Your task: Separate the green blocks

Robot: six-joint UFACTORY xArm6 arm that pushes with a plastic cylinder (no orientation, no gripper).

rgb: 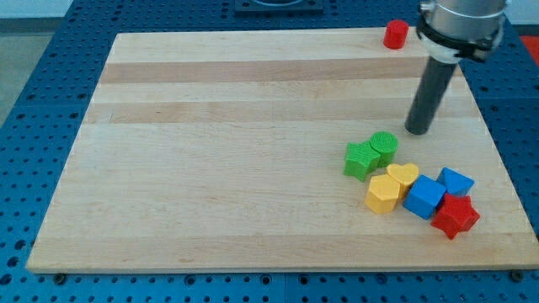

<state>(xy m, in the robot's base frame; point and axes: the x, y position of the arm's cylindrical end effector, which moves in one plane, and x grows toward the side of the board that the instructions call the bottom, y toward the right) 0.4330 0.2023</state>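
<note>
A green star block (360, 159) and a green round block (384, 146) sit touching each other at the view's right of the wooden board (236, 151). The round one lies up and to the right of the star. My tip (418, 131) rests on the board just up and to the right of the green round block, a short gap away from it. The dark rod rises from there toward the view's top right.
Just below the green pair lie a yellow heart block (403, 175), a yellow hexagon block (382, 194), a blue cube (424, 197), a second blue block (456, 181) and a red star block (456, 215). A red cylinder (396, 34) stands at the board's top edge.
</note>
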